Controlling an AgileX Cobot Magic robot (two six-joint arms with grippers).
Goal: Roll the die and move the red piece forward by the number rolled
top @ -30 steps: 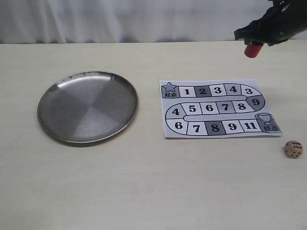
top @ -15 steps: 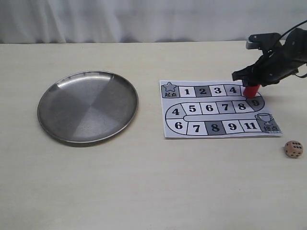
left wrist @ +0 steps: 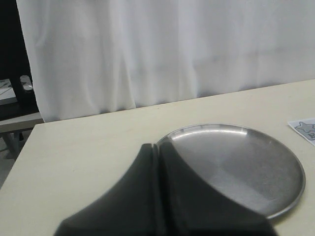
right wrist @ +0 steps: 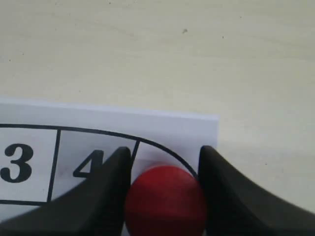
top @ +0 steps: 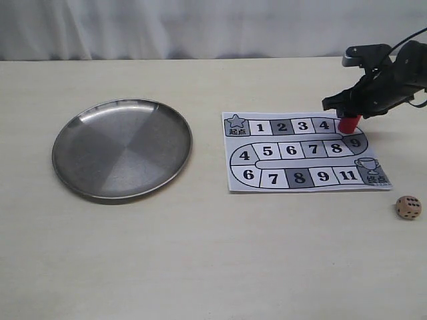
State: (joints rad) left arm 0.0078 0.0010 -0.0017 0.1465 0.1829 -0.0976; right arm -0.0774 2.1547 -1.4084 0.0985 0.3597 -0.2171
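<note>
- The die (top: pixel 408 207), a small pale beige cube with black pips, lies nearest on the table (top: pixel 200 267), at the right. It sits just off the near right corner of the game board and touches nothing.
- The game board (top: pixel 280 139) is a flat paper sheet, right of centre, printed with a winding track of numbered squares. It has a star at the far left and a trophy at the near right.
- A round metal plate (top: pixel 122 148) lies to the left of the board, well apart from it.
- The left gripper (left wrist: pixel 158 157) appears only in its own wrist view. Its two dark fingers are pressed together with nothing between them, near the plate's rim.
- The red piece (top: pixel 347 124), a small red cylinder, is held tilted at the far right end of the board's far row, on the square just past the 4. Whether its base touches the paper cannot be told.
- The right gripper (right wrist: pixel 165 162) pinches the red piece from above, one dark finger against each side.
- A white curtain (top: pixel 167 27) hangs behind the table's far edge.
</note>
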